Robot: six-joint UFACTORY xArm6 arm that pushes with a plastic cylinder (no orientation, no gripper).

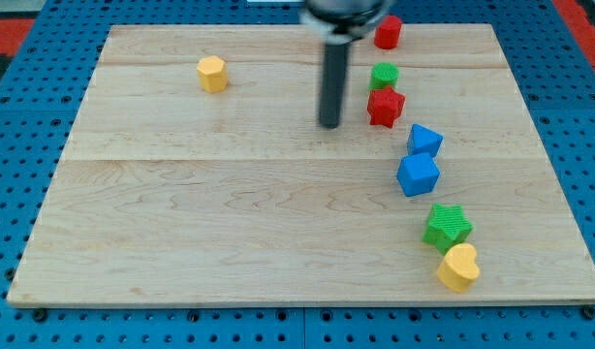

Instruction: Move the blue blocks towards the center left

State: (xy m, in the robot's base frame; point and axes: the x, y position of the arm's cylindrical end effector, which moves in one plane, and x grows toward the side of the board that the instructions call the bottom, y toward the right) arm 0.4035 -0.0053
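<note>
Two blue blocks sit right of the board's centre: a smaller blue block (424,140) above a blue cube (418,175), nearly touching. My tip (329,124) is on the board above centre, to the left of the red star block (385,106) and up-left of the blue blocks, apart from them.
A green block (383,75) sits just above the red star. A red block (388,32) is near the top edge. A yellow block (212,74) is at the upper left. A green star (447,226) and a yellow heart block (459,267) lie at the lower right of the wooden board (181,223).
</note>
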